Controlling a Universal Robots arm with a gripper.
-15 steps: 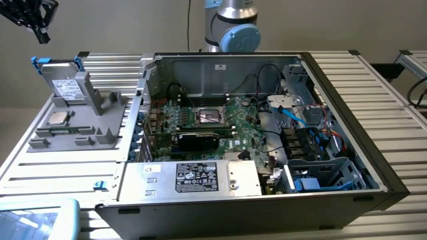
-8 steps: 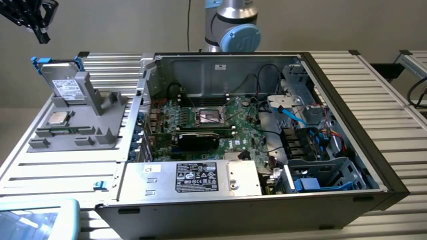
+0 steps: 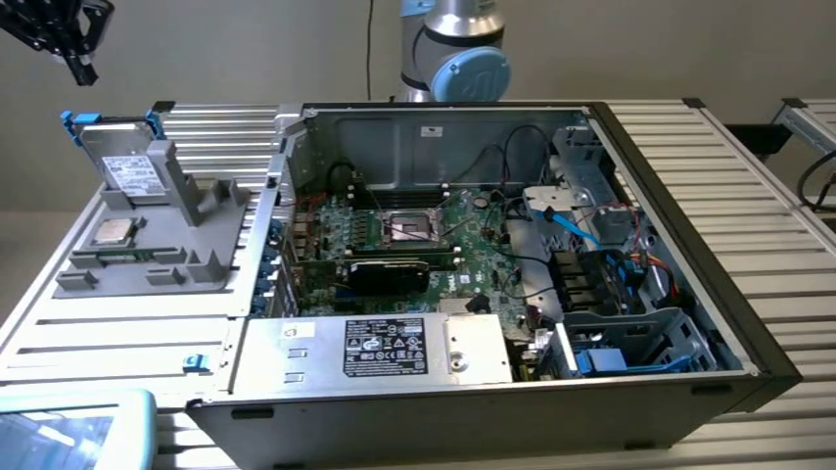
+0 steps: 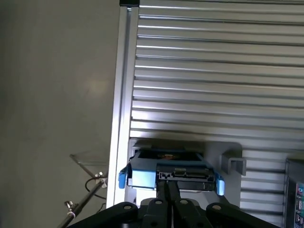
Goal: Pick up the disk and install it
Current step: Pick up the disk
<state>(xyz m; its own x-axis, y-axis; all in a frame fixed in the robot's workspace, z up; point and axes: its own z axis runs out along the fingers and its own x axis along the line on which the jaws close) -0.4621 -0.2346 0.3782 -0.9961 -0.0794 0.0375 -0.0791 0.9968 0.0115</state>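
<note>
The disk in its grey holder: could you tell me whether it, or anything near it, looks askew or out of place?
Nothing stands out. The disk stands propped in the grey holder, seated evenly, and the shut hand hangs above it, empty.

Place: this is looking like a robot lab.
Table: a silver metal table with long grooves [image 3: 758,196] is holding everything.
Computer: an open black metal computer case full of wires [image 3: 471,416] is lying on it.
Robot: a silver and blue robot arm [image 3: 457,59] is standing behind.
</note>
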